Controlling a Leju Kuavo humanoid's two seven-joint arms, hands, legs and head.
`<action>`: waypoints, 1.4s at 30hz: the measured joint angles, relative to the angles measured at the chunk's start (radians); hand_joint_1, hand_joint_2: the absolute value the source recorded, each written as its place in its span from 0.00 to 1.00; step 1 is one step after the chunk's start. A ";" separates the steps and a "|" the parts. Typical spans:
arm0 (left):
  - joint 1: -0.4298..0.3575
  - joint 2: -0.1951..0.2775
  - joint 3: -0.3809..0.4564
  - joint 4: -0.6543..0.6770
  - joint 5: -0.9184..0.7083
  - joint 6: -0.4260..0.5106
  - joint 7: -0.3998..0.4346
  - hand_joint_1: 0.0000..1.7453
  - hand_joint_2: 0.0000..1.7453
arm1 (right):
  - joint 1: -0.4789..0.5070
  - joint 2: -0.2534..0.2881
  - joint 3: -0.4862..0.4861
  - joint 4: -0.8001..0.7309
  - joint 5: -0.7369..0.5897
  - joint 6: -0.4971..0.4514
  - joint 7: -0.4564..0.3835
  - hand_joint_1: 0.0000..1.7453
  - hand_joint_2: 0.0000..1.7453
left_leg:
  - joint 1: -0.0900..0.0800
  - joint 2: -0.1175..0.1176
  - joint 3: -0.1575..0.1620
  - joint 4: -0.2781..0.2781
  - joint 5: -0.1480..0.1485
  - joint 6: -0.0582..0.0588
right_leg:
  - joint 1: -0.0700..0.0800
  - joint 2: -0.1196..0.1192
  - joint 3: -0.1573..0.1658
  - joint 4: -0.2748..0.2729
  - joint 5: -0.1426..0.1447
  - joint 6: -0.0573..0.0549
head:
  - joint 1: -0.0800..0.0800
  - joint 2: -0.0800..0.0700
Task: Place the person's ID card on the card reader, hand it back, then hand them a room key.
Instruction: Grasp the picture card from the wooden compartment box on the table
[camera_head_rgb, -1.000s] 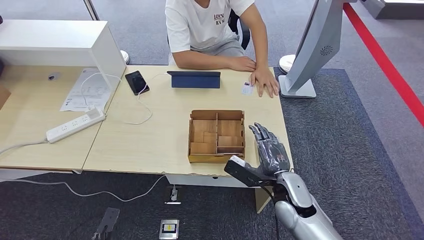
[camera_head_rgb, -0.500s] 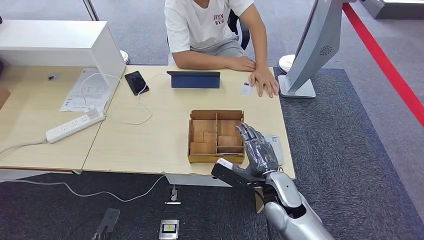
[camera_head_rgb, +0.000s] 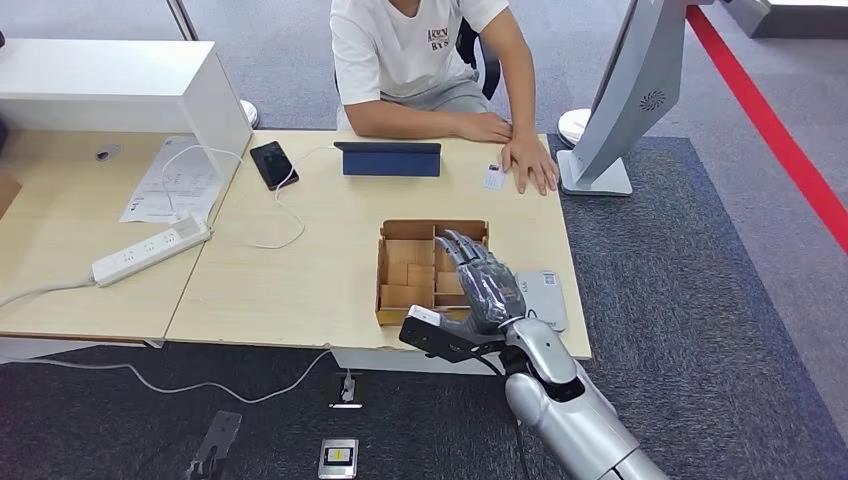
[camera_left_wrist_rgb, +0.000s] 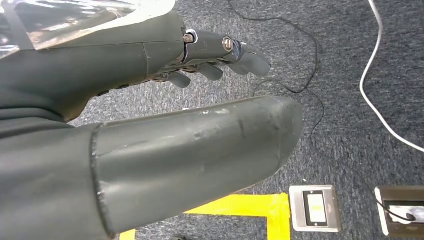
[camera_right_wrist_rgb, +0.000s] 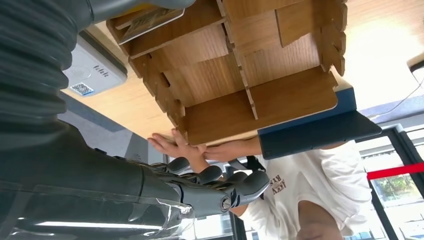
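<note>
- The ID card (camera_head_rgb: 493, 177) lies flat on the table (camera_head_rgb: 300, 280) at its far edge, just beside the person's hand (camera_head_rgb: 528, 163) resting there.
- The grey card reader (camera_head_rgb: 545, 297) sits near the table's front right corner, well apart from the card.
- The right hand (camera_head_rgb: 484, 285) hovers above the right side of the wooden divided box (camera_head_rgb: 410, 275), fingers stretched and apart, holding nothing.
- The left hand (camera_left_wrist_rgb: 150, 100) hangs over grey carpet, fingers extended and loosely apart, holding nothing.
- A dark tablet stand (camera_head_rgb: 388, 158), a phone (camera_head_rgb: 273, 164) and a white power strip (camera_head_rgb: 150, 250) lie farther left.
</note>
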 joint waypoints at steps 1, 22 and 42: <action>0.000 0.000 0.000 0.000 0.002 0.000 0.000 0.00 0.00 | -0.003 0.006 0.002 0.016 0.001 -0.010 0.004 0.00 1.00 | 0.000 0.000 0.000 0.000 0.000 0.000 | 0.000 0.000 0.000 0.000 0.000 0.000 | 0.000 0.000; 0.018 0.001 0.003 0.000 0.018 0.007 -0.023 0.00 0.00 | -0.006 0.052 0.044 0.174 0.029 -0.041 0.043 0.00 1.00 | 0.000 0.000 0.000 0.000 0.000 0.000 | 0.000 0.000 0.000 0.000 0.000 0.000 | 0.000 0.000; 0.025 0.004 0.006 0.001 -0.002 0.009 -0.033 0.00 0.00 | -0.020 -0.007 0.054 0.234 0.088 -0.158 0.083 0.00 1.00 | 0.000 0.000 0.001 0.000 0.000 0.000 | 0.000 0.000 0.000 -0.001 0.000 0.000 | 0.000 0.000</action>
